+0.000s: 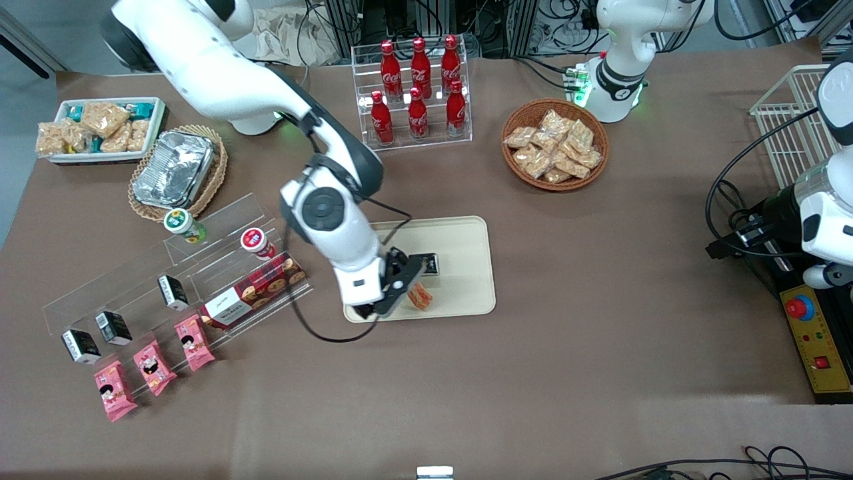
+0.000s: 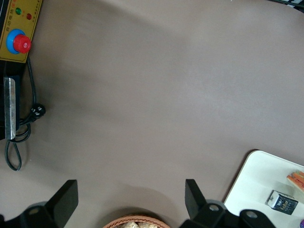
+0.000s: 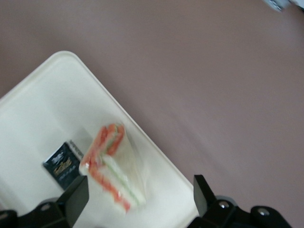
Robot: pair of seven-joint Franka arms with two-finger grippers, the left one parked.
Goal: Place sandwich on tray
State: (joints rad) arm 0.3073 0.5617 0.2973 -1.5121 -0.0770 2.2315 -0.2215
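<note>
The sandwich (image 3: 112, 165) lies on the beige tray (image 1: 466, 233), near the rim closest to the front camera, just beside a small black packet (image 3: 62, 164) (also on the tray). The pincer (image 1: 406, 283) hangs above the sandwich with its fingers (image 3: 205, 193) spread apart, gripping nothing. The tray sits on the brown tabletop (image 1: 600, 347).

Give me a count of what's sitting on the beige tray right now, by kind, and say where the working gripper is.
On the tray:
Sandwich: 1
Small black box: 1
Total: 2
The gripper is open, poised above the tray with the sandwich lying below its fingers, not clamped.
</note>
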